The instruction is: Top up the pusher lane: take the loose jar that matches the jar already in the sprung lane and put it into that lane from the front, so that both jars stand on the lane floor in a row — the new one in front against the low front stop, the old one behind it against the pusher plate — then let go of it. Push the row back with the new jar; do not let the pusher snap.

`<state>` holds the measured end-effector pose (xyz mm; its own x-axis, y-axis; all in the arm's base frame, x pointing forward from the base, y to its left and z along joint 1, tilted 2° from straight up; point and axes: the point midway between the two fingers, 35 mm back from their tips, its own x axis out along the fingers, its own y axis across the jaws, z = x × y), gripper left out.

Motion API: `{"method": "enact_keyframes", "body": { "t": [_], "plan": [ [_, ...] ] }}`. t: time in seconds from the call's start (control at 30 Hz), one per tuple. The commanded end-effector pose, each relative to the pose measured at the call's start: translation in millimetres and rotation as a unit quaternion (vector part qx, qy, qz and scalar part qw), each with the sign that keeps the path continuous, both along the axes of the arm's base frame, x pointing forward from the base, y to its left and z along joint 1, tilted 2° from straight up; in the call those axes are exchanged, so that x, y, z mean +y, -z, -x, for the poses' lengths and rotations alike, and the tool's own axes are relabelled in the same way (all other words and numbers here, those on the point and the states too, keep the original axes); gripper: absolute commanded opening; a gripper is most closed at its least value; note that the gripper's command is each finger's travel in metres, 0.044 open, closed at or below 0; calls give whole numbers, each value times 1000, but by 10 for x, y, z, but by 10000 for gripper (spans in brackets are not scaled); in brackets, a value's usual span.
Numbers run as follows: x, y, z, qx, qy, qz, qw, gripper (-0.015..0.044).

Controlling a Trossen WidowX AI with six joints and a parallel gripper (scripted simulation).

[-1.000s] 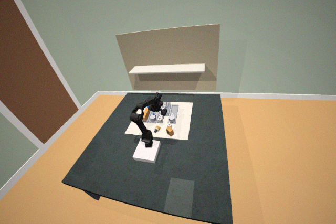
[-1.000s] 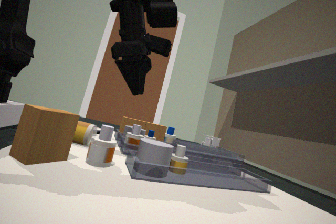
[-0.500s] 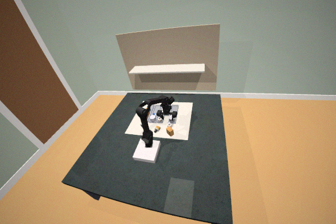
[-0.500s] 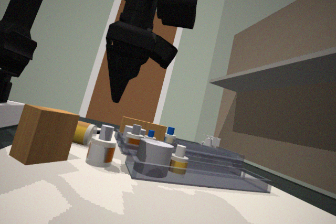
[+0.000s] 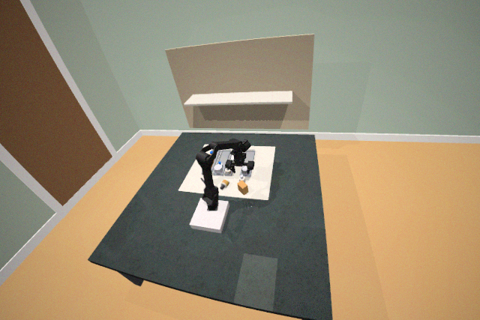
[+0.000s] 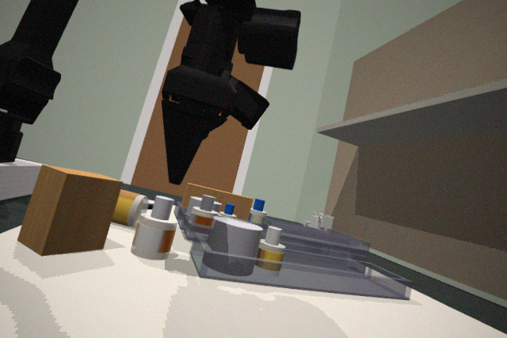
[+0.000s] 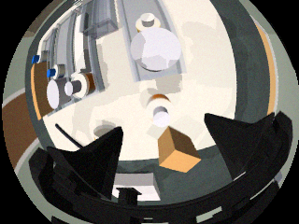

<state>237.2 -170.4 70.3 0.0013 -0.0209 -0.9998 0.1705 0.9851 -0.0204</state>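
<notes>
The loose standing jar (image 6: 153,237) (image 7: 159,100), white with an orange label and grey cap, stands on the mat in front of the right-hand tray. A matching jar (image 6: 202,218) (image 7: 82,85) stands at the front of the narrow middle lane (image 7: 97,70). A clear box-like part (image 7: 99,21) is farther back there; its contact with the jar cannot be made out. My gripper (image 6: 176,182) (image 7: 163,124) is open and empty, pointing down well above the mat. In the wrist view the standing loose jar appears between the fingertips. A jar with a yellow-orange label (image 5: 224,183) (image 6: 127,208) lies on its side.
A wooden block (image 5: 243,187) (image 6: 69,211) (image 7: 179,156) stands close to the loose jar. A wide grey cylinder (image 6: 233,246) (image 7: 155,49) and a yellow-label jar (image 6: 270,256) occupy the right tray. Blue-capped jars (image 6: 258,209) (image 7: 58,71) and another wooden block (image 7: 41,89) are at the left.
</notes>
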Motion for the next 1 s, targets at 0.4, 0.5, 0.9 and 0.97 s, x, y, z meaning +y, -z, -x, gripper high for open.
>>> {"method": "enact_keyframes", "body": {
  "t": [0.4, 0.5, 0.9, 0.97],
  "plan": [
    [12, 289, 38, 7, -3, -2, 1000, 440],
    [10, 337, 37, 7, -3, -2, 1000, 440],
    [8, 527, 41, 7, -3, -2, 1000, 440],
    [9, 558, 42, 7, -3, -2, 1000, 440]
  ]
}}
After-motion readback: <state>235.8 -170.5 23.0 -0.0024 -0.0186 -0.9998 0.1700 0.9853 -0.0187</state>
